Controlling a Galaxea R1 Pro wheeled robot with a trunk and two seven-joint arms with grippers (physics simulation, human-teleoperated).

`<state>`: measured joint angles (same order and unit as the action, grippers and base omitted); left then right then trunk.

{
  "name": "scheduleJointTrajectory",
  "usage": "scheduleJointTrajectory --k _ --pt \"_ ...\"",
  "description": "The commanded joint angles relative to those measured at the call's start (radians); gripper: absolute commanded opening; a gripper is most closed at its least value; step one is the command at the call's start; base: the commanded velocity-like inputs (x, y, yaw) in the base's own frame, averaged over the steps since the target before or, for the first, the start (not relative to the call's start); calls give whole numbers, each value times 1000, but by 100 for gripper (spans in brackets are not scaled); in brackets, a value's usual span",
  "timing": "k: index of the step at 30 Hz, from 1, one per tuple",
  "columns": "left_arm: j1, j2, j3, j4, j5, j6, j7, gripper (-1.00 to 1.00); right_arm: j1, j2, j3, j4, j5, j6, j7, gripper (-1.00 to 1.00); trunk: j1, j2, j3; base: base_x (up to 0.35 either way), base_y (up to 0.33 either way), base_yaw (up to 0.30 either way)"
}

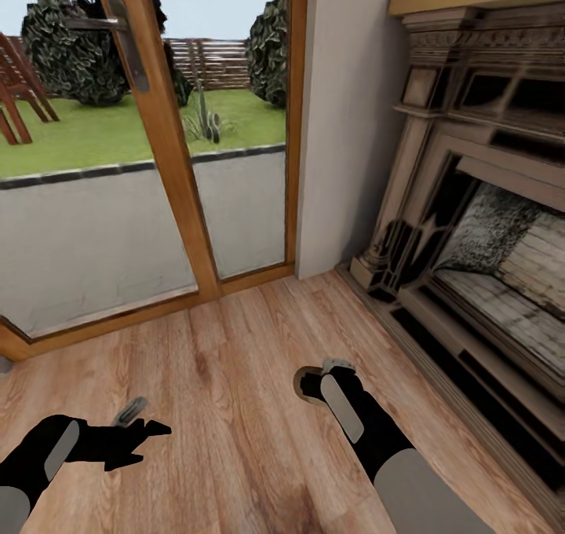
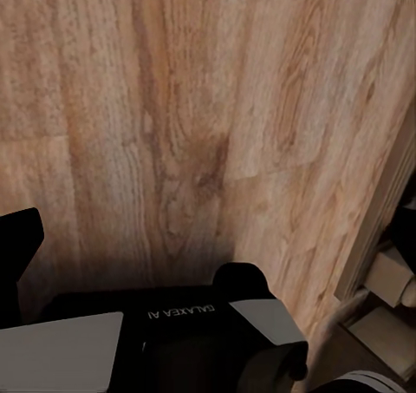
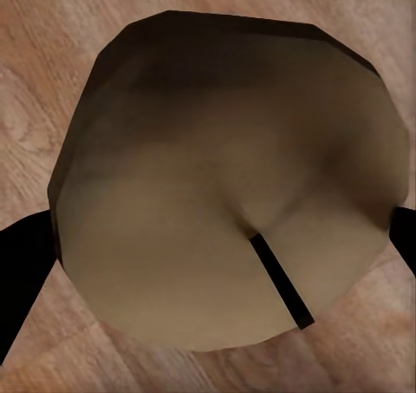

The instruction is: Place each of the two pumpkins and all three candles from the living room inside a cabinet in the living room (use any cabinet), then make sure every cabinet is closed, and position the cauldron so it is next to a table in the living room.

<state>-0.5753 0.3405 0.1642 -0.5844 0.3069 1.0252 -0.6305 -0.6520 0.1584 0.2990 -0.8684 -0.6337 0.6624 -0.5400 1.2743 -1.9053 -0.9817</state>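
Note:
An olive-grey candle (image 3: 225,193), a squat stub with a dark wick, sits between the two black fingers of my right gripper (image 3: 208,254). In the head view the right gripper (image 1: 315,378) hangs low over the plank floor, shut on the candle (image 1: 303,382), which peeks out beside it. My left gripper (image 1: 137,433) hovers over the floor at the lower left, fingers spread and holding nothing. The pumpkins, cabinet, cauldron and table are out of view.
A brick fireplace (image 1: 471,228) with a dark carved surround fills the right side. A wood-framed glass door (image 1: 169,165) to the garden stands ahead, with a pale wall (image 1: 345,110) between them. Light wood floor (image 1: 235,345) stretches ahead of both arms.

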Motion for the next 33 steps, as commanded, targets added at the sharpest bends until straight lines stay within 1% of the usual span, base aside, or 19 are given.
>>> scheduleJointTrajectory --k 1,8,18,21,23,25,28,30,33 --pt "0 0 0 0 -1 0 0 100 0 0 0 0 0 0 0 -100 -4 7 3 0 0 0" --pt "0 0 0 0 -1 -1 0 100 0 5 4 -1 -1 -4 1 -100 -31 56 25 0 0 0" --pt "0 0 0 0 -2 -1 2 100 0 6 4 -1 -7 -3 2 -100 -69 126 56 0 0 -1" --pt "0 0 0 0 -3 -1 3 100 0 6 3 -1 -8 -2 2 -100 -81 147 66 0 0 -155" --pt "0 0 0 0 -3 -2 17 100 0 6 2 -1 -10 -2 2 -100 -88 161 72 0 0 -241" --pt "0 -1 0 0 -2 -6 48 100 0 6 2 -1 -10 -1 2 -100 -96 175 78 0 0 -265" --pt "0 -10 0 0 -1 -12 122 100 0 6 2 -1 -10 -1 2 -100 -107 196 88 0 0 -275" --pt "0 -22 0 0 0 -22 190 100 0 7 3 -1 -10 -1 2 -100 -115 210 95 0 0 -279" --pt "0 -44 0 0 1 -58 328 100 0 7 3 -1 -9 -1 2 -100 -127 231 106 0 0 -273"
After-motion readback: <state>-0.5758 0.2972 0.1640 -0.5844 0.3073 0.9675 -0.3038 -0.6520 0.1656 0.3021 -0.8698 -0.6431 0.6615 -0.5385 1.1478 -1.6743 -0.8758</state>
